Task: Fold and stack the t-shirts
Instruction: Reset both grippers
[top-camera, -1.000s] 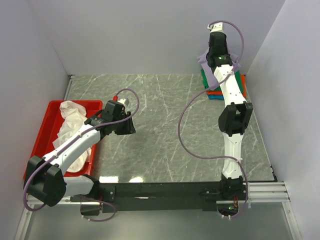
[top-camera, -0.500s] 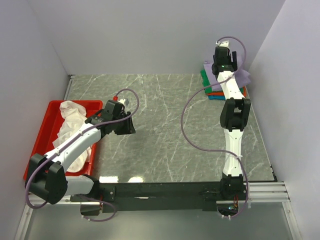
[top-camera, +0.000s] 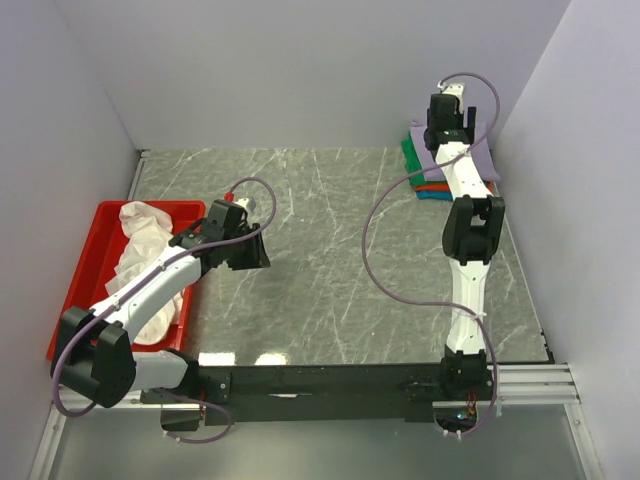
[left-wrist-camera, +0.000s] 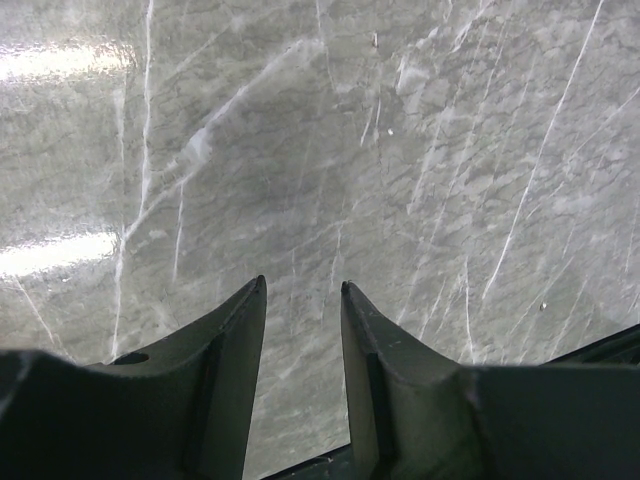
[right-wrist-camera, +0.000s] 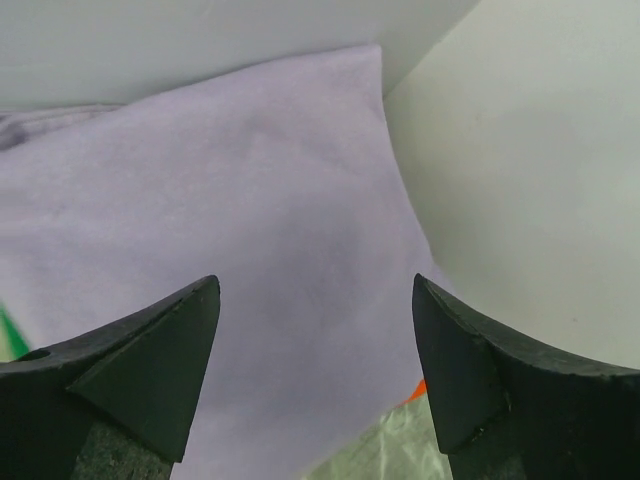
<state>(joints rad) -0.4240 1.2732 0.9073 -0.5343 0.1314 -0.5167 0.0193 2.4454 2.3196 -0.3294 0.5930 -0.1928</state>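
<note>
A folded lavender t-shirt (top-camera: 482, 160) (right-wrist-camera: 250, 200) lies on top of a stack in the far right corner. Edges of the green (top-camera: 408, 152), orange (top-camera: 432, 186) and teal (top-camera: 430, 194) t-shirts show beneath it. My right gripper (top-camera: 441, 118) (right-wrist-camera: 315, 282) hovers just over the lavender cloth, open wide with nothing between its fingers. A crumpled white t-shirt (top-camera: 140, 250) sits in the red tray (top-camera: 85, 262) at the left. Beside the tray, my left gripper (top-camera: 262, 252) (left-wrist-camera: 303, 285) hangs over bare marble, its jaws partly open and empty.
The stack sits tight against the back wall (right-wrist-camera: 200, 40) and right wall (right-wrist-camera: 520, 200). The grey marble tabletop (top-camera: 330, 250) spreads between the tray and the stack. The right arm's purple cable (top-camera: 372, 250) loops over the table's middle.
The right gripper opened and let go of the lavender t-shirt, which settled flat on the stack. The right arm lowered toward the stack. The left arm stayed put.
</note>
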